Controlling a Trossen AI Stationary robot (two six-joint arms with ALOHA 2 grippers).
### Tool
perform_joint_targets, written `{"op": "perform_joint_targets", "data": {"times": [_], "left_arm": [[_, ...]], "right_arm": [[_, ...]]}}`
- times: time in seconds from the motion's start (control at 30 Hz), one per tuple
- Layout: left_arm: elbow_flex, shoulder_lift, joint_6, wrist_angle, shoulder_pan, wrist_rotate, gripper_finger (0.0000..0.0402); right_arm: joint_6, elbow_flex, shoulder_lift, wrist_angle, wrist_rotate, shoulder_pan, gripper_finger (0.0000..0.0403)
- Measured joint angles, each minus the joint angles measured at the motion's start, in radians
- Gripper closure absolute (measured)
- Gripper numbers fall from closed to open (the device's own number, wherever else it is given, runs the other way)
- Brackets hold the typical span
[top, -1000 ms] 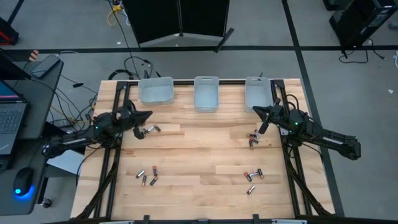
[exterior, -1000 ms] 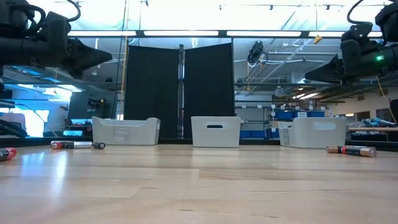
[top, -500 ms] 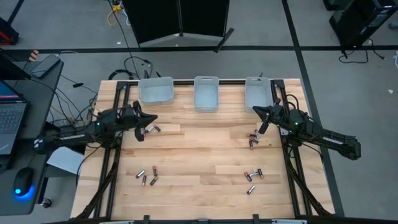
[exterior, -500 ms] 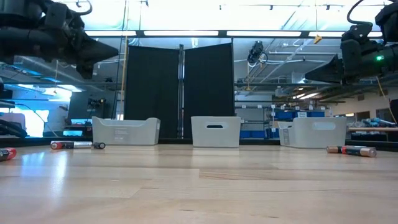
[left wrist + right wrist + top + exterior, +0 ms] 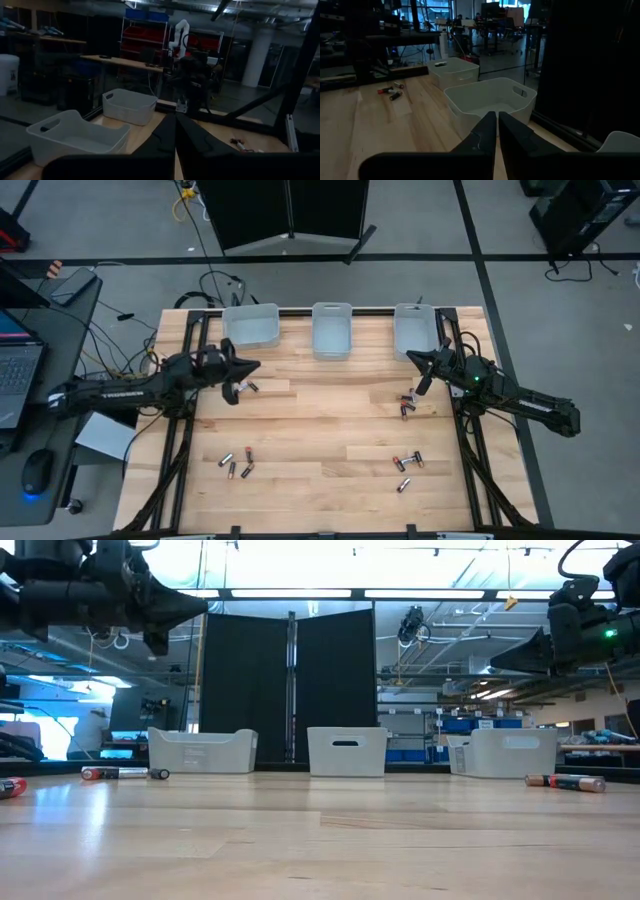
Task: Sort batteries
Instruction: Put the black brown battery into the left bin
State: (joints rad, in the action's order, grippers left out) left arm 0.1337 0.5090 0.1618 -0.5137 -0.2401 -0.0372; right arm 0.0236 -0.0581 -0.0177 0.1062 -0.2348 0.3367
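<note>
The left gripper (image 5: 252, 367) hangs in the air with its fingers pressed together and nothing between them; about four batteries (image 5: 243, 388) lie on the table (image 5: 320, 415) just below and slightly behind its tip, and a cluster of four (image 5: 237, 463) lies well back from it toward the front edge. The right gripper (image 5: 411, 358) is likewise closed and empty above the table, with a small group of batteries (image 5: 407, 402) on the wood just beside and beneath it and a few more (image 5: 406, 465) farther toward the front edge. Three bins (image 5: 332, 330) line the far edge ahead of both grippers.
</note>
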Motion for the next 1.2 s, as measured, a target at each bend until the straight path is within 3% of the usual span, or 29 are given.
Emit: {"op": "perform_joint_targets", "data": {"times": [0.23, 0.63, 1.03, 1.2], "left_arm": [[-0.001, 0.03, 0.033, -0.018, 0.001, -0.067, 0.0386], [-0.026, 0.036, 0.049, -0.149, 0.001, -0.056, 0.0386], [-0.026, 0.061, 0.056, -0.126, 0.001, -0.111, 0.0386], [-0.026, 0.061, 0.057, -0.191, 0.001, -0.126, 0.0386]], "right_arm": [[0.0, 0.0, 0.0, 0.0, 0.0, 0.0, 0.0371], [0.0, 0.0, 0.0, -0.007, 0.0, 0.0, 0.0371], [0.0, 0.0, 0.0, -0.008, 0.0, 0.0, 0.0371], [0.0, 0.0, 0.0, -0.007, 0.0, 0.0, 0.0371]]}}
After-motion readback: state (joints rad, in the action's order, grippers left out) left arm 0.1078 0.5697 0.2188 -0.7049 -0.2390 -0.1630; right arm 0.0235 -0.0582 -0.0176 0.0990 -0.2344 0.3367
